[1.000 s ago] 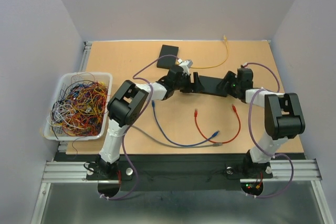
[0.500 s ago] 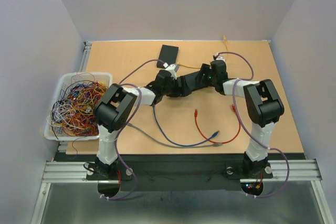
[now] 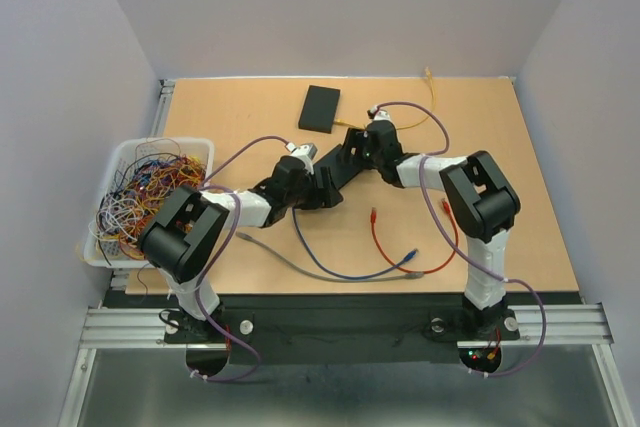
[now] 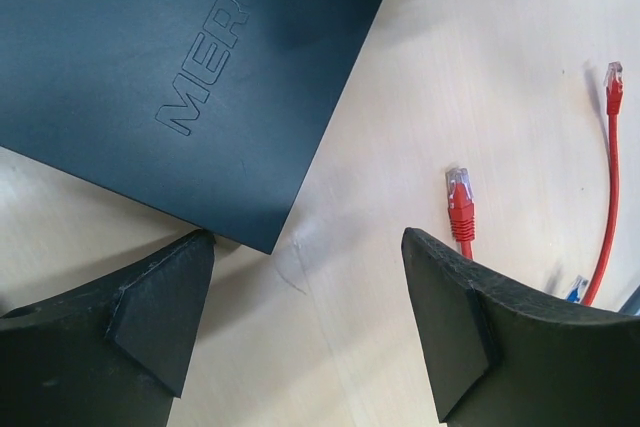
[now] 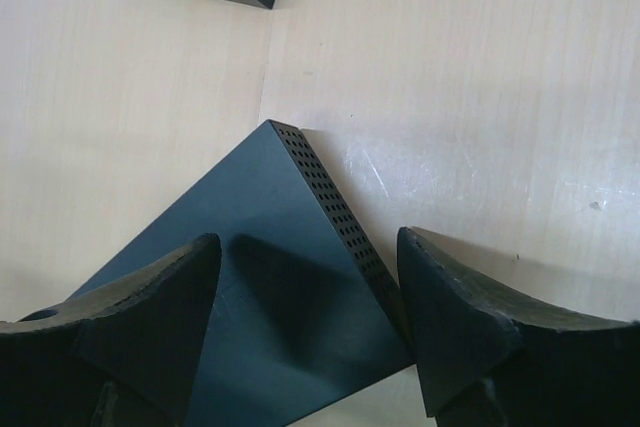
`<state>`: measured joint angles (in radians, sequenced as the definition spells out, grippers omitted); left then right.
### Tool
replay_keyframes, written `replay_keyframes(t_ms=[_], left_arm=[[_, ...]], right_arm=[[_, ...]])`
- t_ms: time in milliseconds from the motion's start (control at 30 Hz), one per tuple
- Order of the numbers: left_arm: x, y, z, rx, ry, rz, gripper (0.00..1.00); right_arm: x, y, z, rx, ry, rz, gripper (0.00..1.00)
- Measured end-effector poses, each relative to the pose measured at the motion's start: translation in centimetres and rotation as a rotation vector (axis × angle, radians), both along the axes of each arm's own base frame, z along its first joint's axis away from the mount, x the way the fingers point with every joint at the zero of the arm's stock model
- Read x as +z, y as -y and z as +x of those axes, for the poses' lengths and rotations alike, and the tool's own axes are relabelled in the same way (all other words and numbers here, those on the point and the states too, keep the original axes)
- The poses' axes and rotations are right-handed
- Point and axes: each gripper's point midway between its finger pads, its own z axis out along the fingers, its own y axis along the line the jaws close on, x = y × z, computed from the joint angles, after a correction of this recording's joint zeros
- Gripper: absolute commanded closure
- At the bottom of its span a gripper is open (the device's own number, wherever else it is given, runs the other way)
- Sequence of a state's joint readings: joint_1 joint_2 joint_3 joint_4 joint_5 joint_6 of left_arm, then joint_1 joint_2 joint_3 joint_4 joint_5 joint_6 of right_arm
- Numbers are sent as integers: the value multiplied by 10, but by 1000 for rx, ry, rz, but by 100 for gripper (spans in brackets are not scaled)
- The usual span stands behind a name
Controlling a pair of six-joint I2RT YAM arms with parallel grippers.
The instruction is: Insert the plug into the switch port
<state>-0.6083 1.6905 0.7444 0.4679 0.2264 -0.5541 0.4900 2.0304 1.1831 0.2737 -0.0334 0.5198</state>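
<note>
The switch (image 3: 342, 169), a flat dark box, lies at mid-table between my two grippers. In the left wrist view its lettered top (image 4: 180, 67) fills the upper left. My left gripper (image 4: 305, 322) stands open over bare table by the switch's near corner, holding nothing. A red plug (image 4: 459, 202) lies just right of it, on the red cable (image 3: 440, 257). My right gripper (image 5: 305, 317) is open and straddles the switch's other corner (image 5: 270, 277): one finger is over its top, the other beside its vented side. The switch ports are not visible.
A second black box (image 3: 320, 107) lies behind the switch. A yellow cable (image 3: 430, 97) runs at the back right. Blue (image 3: 330, 267) and grey (image 3: 290, 265) cables curl near the front edge. A white bin of tangled wires (image 3: 150, 197) sits at the left edge.
Both arms have swung left, and the switch between them has slid left and turned. The right jaws have spread slightly.
</note>
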Motion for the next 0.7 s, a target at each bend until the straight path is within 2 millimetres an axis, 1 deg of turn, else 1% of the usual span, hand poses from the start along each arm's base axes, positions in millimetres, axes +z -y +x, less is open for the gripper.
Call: replay_keyframes(t_ms=[100,200,267,367,467,500,533,600,700], left_arm=[[0,-2,0,6,7,2,13],[4,-7,-1,18,19,6,13],[8,-9,-1,25,28,10,13],[17,-13,2,40,51,16,13],[33,-17,5,56,91,10,13],[37,-17,5,58,101,7,13],[41,-18,5,60,109,4,13],[50,-20,5,67,127,-1,13],[58,-26,3,78,148,6,13]], right_arm=[[1,-1,-2,1,4,-20,19],[2,-1,-9,14,-20,-75,17],[1,5,-19,15,-54,-136,17],[5,18,-33,7,-84,-193,17],[19,34,-51,-7,-91,-235,16],[26,40,-57,-12,-83,-243,18],[35,46,-64,-20,-72,-251,20],[47,57,-76,-35,-53,-261,26],[56,68,-100,-35,-44,-268,27]])
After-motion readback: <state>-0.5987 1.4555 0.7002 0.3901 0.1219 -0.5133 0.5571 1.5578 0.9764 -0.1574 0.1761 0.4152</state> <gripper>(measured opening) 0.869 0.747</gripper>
